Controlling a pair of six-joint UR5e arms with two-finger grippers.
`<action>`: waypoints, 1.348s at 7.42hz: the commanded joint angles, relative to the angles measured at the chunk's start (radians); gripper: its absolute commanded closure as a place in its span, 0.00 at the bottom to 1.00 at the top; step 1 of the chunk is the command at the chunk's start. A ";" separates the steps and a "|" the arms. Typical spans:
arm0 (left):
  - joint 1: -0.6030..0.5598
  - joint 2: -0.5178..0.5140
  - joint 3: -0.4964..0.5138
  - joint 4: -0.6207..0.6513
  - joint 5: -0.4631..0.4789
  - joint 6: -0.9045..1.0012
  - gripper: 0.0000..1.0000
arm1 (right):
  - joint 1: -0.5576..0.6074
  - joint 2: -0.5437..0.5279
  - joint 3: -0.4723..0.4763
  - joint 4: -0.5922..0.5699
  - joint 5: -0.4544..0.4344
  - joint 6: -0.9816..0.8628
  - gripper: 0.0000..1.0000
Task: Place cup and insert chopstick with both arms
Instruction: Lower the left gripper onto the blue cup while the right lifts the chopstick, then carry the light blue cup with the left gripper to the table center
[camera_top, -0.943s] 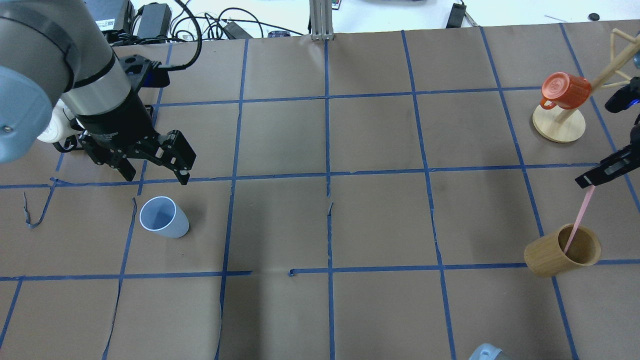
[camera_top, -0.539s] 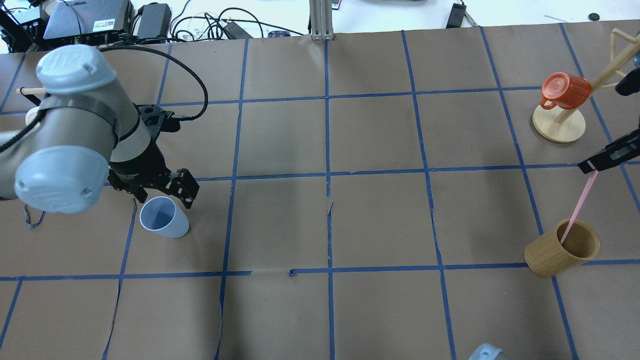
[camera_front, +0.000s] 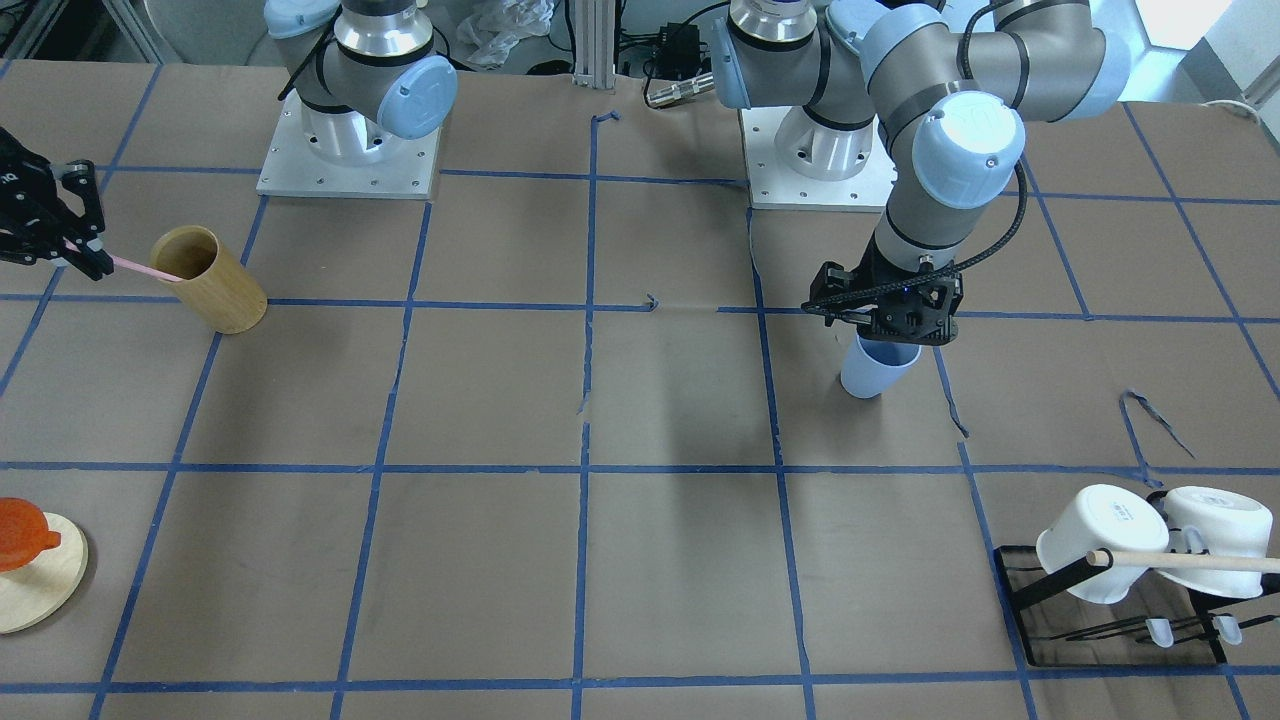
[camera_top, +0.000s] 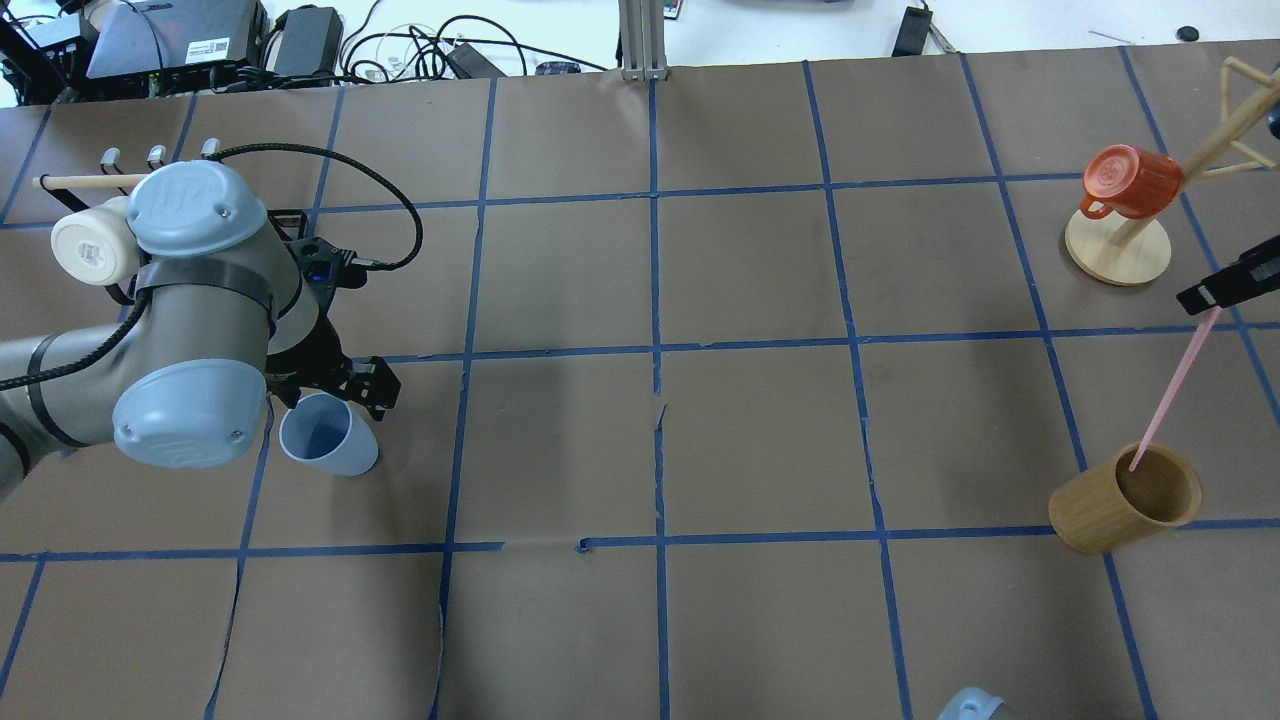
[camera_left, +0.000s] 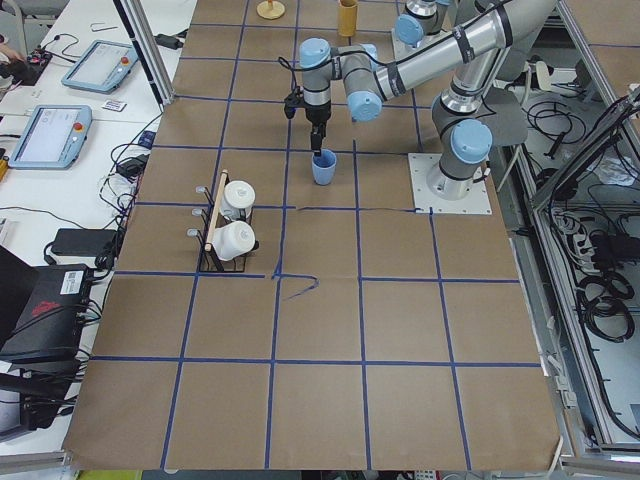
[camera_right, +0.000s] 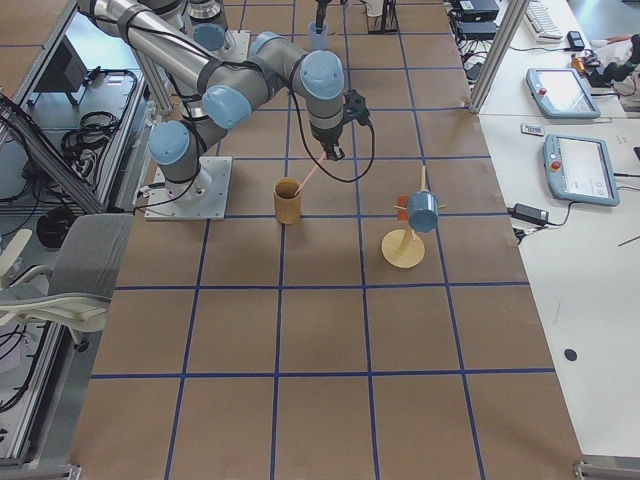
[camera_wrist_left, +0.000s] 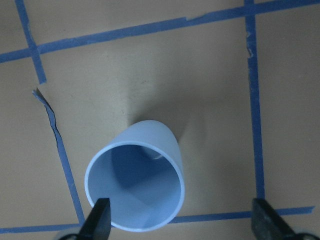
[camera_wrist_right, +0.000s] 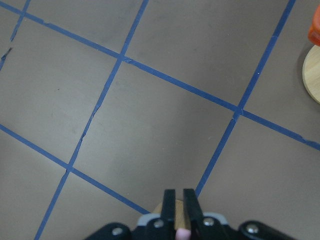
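The light blue cup (camera_top: 327, 441) stands upright left of the table's middle; it also shows in the front view (camera_front: 876, 368). My left gripper (camera_wrist_left: 182, 220) is open and low over it. In the left wrist view one fingertip (camera_wrist_left: 99, 216) overlaps the rim of the cup (camera_wrist_left: 135, 182), and the other is well off to its side. My right gripper (camera_top: 1214, 290) is shut on the top of the pink chopstick (camera_top: 1168, 393). The chopstick hangs slanted, with its lower tip in the mouth of the tan bamboo cylinder (camera_top: 1105, 512).
A wooden mug tree (camera_top: 1117, 250) with an orange mug (camera_top: 1130, 180) stands at the far right. A black rack with white mugs (camera_front: 1100, 540) and a wooden rod (camera_front: 1190, 560) sits beyond the left arm. Blue tape lines cross the brown paper.
My left arm came down and forward, bringing the open gripper from behind the cup to low over its rim. My right gripper rose, drawing the pink chopstick further out of the bamboo cylinder.
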 joint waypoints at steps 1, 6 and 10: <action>0.001 -0.009 -0.055 0.056 -0.001 0.003 0.39 | 0.000 -0.001 -0.093 0.108 0.002 0.057 0.97; 0.001 -0.012 -0.046 0.057 0.001 0.043 1.00 | 0.069 0.033 -0.132 0.059 0.052 0.167 1.00; -0.039 -0.031 0.032 0.035 -0.002 -0.043 1.00 | 0.325 0.082 -0.158 -0.088 0.035 0.463 1.00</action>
